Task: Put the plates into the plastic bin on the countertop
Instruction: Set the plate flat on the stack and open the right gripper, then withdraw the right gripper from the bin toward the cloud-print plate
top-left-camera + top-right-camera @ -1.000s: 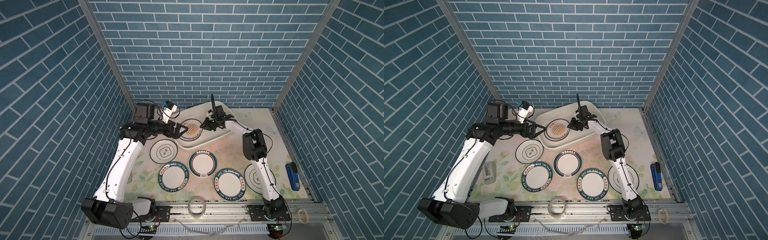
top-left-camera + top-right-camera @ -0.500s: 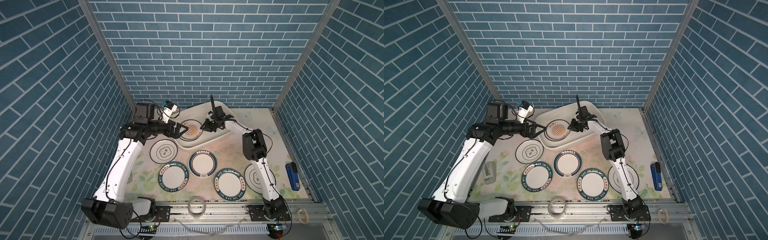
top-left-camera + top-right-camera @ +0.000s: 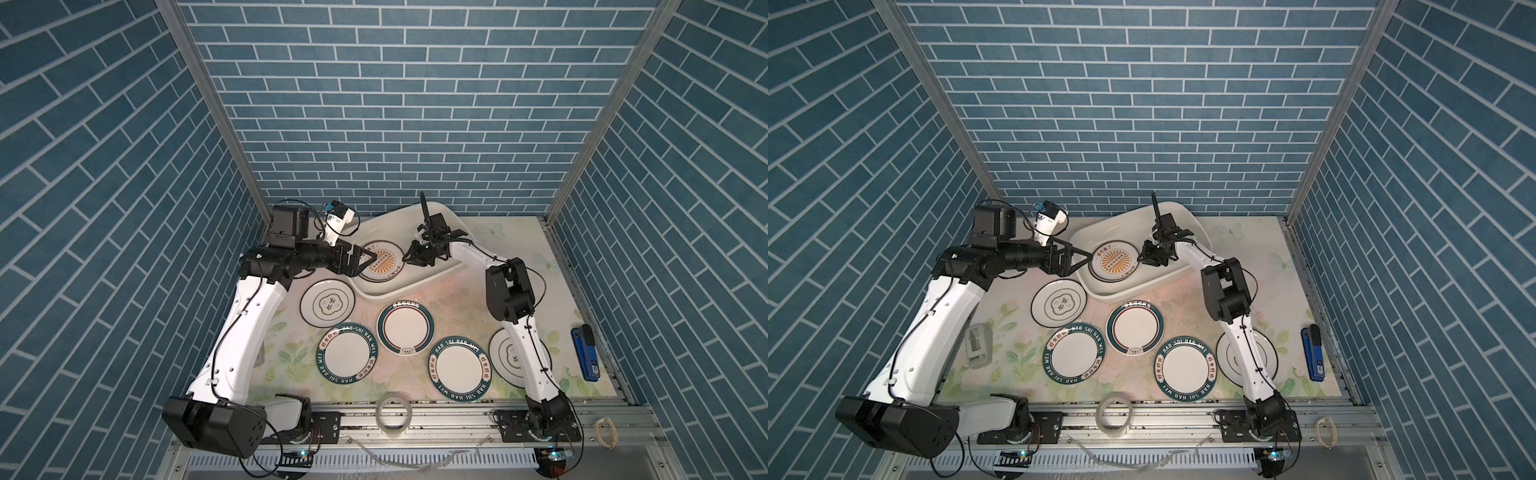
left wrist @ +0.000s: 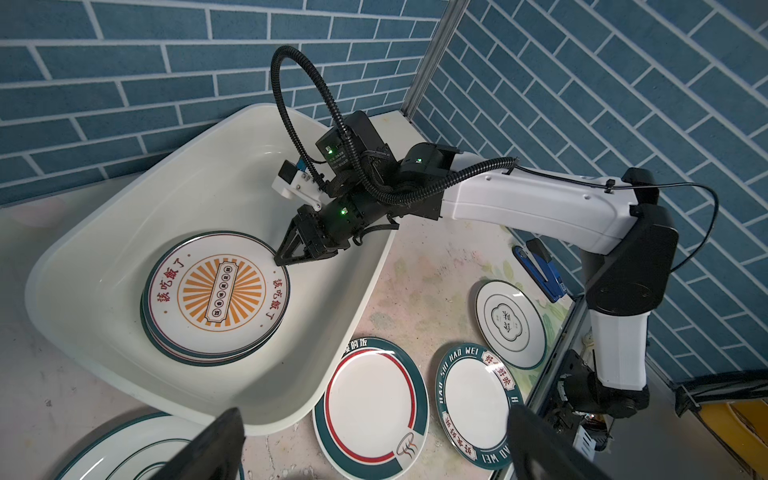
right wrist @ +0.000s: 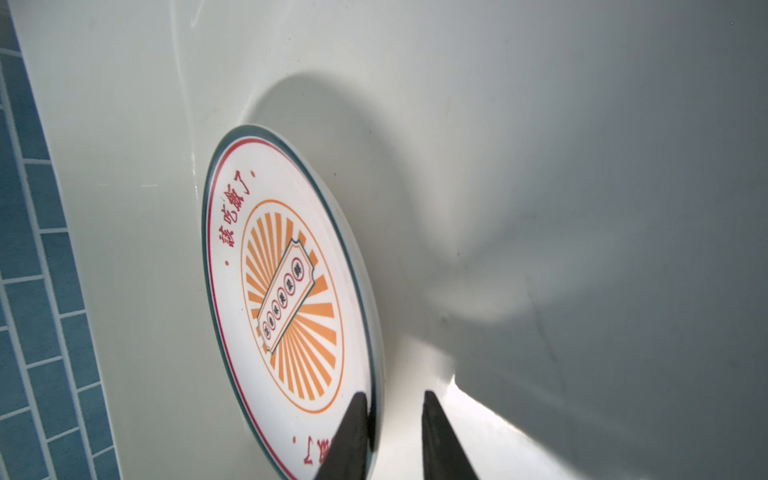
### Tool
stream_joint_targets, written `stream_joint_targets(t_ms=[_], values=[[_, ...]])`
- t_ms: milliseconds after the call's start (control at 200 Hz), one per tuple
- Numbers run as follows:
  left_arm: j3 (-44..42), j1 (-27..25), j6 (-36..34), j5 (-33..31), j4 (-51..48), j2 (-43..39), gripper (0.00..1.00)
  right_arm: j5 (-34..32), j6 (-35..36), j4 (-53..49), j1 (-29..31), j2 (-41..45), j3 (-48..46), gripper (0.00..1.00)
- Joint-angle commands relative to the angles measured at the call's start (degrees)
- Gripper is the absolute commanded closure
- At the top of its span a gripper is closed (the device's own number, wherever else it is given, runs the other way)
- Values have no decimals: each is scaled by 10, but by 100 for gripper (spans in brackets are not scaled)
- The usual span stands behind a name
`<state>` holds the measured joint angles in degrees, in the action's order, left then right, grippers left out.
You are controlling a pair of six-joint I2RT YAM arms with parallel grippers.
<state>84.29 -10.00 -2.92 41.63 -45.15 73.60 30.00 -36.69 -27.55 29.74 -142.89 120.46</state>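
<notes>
Flowered countertop [image 3: 457, 307], white plastic bin [image 3: 395, 291] at the back: inside, an orange-sunburst plate [image 4: 216, 291] tops a stack [image 4: 187, 353]. Five more plates [image 3: 348, 359] lie flat in front of the bin, one partly under the right arm [image 3: 528, 353]. The right gripper [image 5: 392, 399], jaws narrowly parted, straddles the sunburst plate's rim. The left gripper [image 3: 365, 262], spread wide and empty, reaches over the bin's left rim. A blue stapler [image 3: 585, 353] lies near the right edge.
</notes>
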Motion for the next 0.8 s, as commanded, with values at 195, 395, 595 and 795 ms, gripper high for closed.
stream_joint_targets(t_ms=[195, 395, 595, 795], values=[[8, 2, 3, 9, 3, -5, 0, -7, 26, -14, 8, 39, -7, 76], [10, 2, 3, 10, 3, 1, 0, 2, 26, -24, 10, 34, 2, 76], [13, 2, 2, 9, 1, 5, 0, -13, 37, -32, 11, 42, 3, 76], [22, 2, -8, 1, -11, -1, 1, -109, 86, -56, 8, 122, -1, 72]])
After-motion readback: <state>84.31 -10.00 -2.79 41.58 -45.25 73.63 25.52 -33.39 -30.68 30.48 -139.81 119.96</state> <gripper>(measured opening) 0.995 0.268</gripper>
